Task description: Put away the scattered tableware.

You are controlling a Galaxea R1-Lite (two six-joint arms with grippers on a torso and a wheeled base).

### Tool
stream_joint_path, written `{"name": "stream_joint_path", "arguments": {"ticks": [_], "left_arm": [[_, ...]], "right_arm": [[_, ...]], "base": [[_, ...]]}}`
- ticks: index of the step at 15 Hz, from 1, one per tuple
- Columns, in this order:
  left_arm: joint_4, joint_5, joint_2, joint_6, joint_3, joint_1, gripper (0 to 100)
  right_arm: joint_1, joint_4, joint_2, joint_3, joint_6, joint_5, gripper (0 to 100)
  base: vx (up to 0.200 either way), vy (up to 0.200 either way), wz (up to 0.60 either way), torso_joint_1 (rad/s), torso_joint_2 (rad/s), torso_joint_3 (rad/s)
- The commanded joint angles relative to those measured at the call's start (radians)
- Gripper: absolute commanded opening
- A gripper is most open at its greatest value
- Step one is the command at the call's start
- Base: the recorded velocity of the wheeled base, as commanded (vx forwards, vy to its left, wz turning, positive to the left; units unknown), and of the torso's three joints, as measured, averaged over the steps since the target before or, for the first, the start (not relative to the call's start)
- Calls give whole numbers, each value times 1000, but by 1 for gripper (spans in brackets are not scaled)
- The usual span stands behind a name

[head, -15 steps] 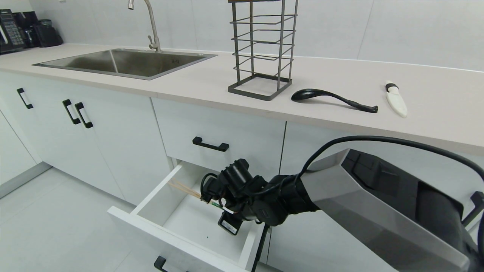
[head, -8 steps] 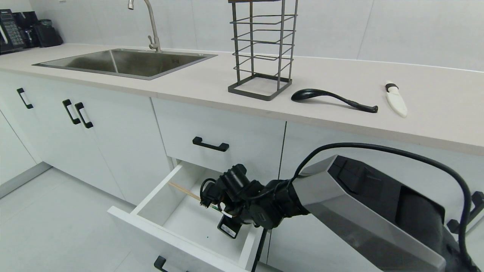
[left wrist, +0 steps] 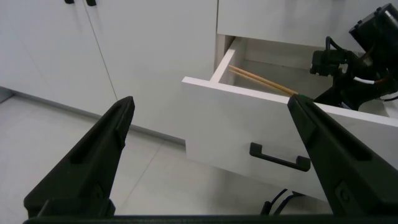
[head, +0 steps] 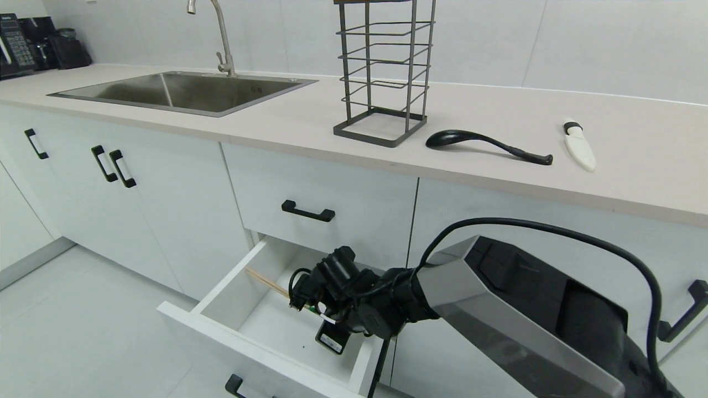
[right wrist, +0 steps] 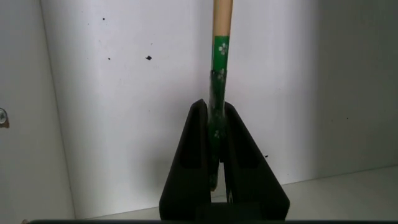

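— How is the kitchen lit?
— Bright, even light is thrown from overhead across the pale beige countertop (head: 498, 105).
— Are shadows cast?
— Only soft ones: a faint one is seen under the black long-handled ladle (head: 451, 137) and at the foot of the dark grey wire rack (head: 365, 138). The back of the open white drawer (head: 229, 279) is slightly shaded.
— Glare?
— A muted sheen is carried by the stainless steel sink (head: 221, 94).
— Distortion?
— Straight edges are bowed toward the head view's borders. In the wrist views the left gripper (left wrist: 209, 102) and right gripper (right wrist: 216, 134) are rendered almost as black silhouettes against bright white surfaces, while the pale wooden chopsticks (right wrist: 222, 18) are evenly lit.
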Motion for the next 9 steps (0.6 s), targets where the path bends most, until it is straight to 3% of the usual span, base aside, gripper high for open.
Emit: {"name": "stream_joint_path", "arguments": {"ticks": [1, 9], "left_arm": [[0, 0, 1, 0, 0, 0, 100], [0, 0, 1, 0, 0, 0, 100]], "right_arm": [[7, 11, 12, -10, -6, 2, 100], [26, 105, -82, -29, -9, 2, 100]], "base": [[0, 0, 0, 0, 0, 0], [0, 0, 0, 0, 0, 0]]}}
